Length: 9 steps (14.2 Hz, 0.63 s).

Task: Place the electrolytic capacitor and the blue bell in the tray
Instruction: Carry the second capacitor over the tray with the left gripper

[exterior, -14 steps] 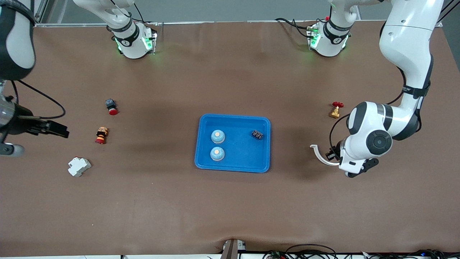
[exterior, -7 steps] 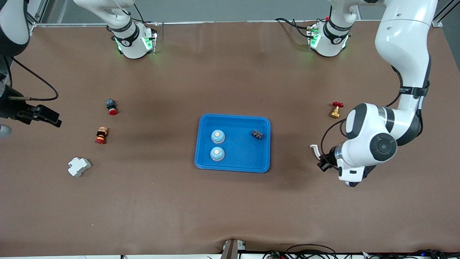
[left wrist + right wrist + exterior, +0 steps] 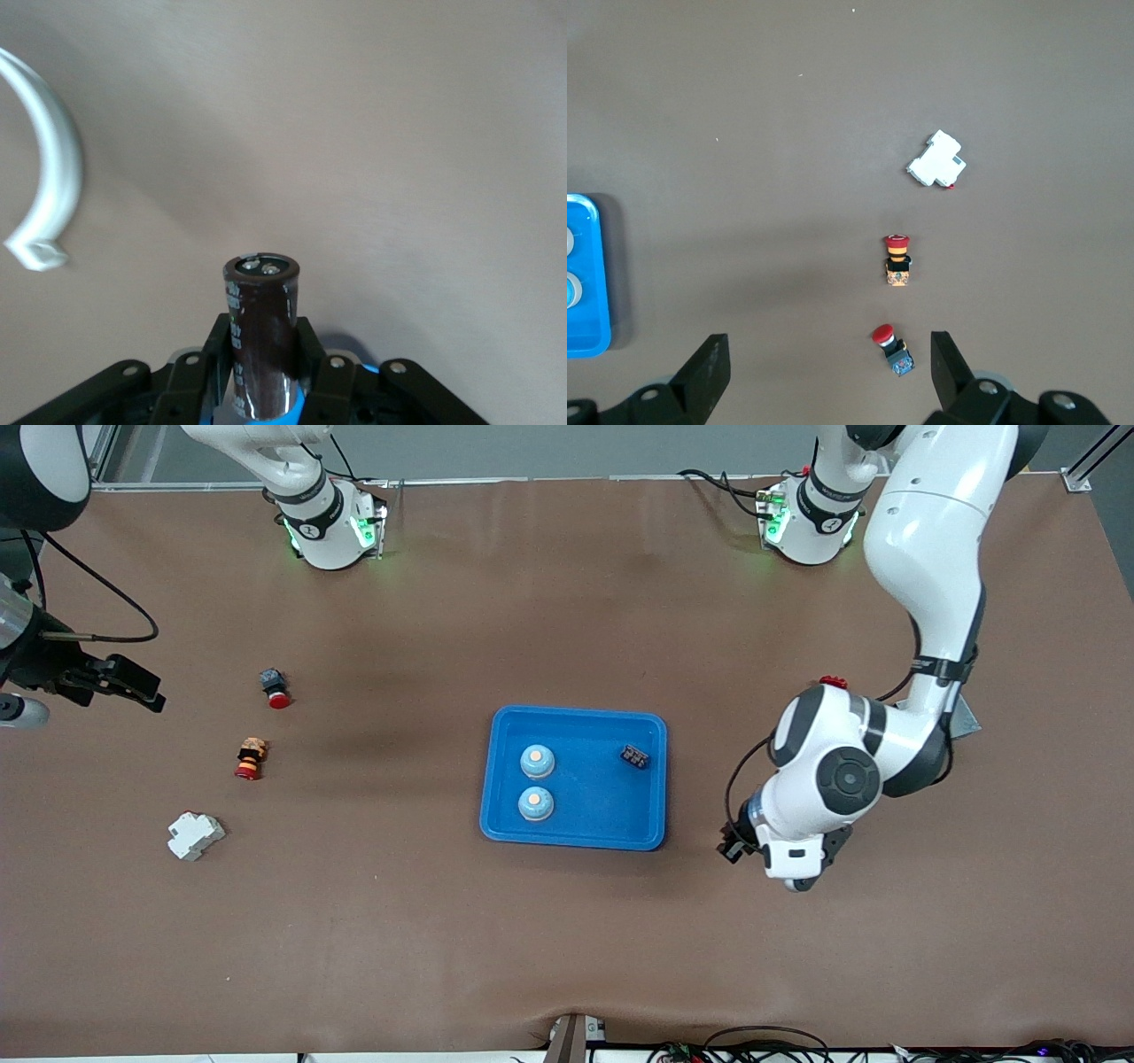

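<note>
Fingers: my left fingers (image 3: 266, 376) clamp the capacitor (image 3: 260, 341) beside the tray (image 3: 496, 815) | right fingers (image 3: 824, 363) spread, empty, waiting | risk: capacitor tips, rolls out.

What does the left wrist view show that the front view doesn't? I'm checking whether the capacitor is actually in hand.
Only the left wrist view shows the dark brown cylindrical electrolytic capacitor clamped in the left gripper, plus a white curved plastic clip. Only the front view shows the bright blue rectangular plastic tray holding two blue bells, and the right gripper, open. Both share the brown table.
</note>
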### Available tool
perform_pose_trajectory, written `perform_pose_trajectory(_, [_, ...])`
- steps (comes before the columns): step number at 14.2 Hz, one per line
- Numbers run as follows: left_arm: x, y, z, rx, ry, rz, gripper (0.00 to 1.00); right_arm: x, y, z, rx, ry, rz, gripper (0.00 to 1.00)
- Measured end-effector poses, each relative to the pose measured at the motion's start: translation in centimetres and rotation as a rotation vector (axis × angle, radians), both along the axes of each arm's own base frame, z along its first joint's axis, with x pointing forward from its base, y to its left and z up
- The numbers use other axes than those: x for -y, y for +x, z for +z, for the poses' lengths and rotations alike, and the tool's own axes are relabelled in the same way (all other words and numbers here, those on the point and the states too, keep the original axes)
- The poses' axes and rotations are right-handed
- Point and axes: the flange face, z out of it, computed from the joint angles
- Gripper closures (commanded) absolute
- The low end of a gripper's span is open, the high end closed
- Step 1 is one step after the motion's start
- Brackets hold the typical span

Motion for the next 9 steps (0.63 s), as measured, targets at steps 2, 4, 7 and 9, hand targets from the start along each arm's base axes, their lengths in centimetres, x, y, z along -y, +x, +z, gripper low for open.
perform_pose_trajectory(2, [2.3,-0.2,0.0,0.052,-0.028,0.009,1.0,0.2,-0.2,0.9,0.006,0.0,-0.004,0.0])
perform_pose_trajectory(4, [4.7,-0.8,-0.2,0.084,-0.05,0.022,1.0,0.5,-0.3,1.2,0.009,0.0,-0.009,0.0])
perform_pose_trajectory(7, [7.2,-1.7,-1.0,0.094,-0.064,0.022,1.0,0.5,-0.2,1.5,0.015,0.0,-0.013,0.0])
perform_pose_trajectory(9, [8.4,-2.2,-1.3,0.099,-0.072,0.03,1.0,0.4,-0.1,2.5,0.035,0.0,-0.021,0.0])
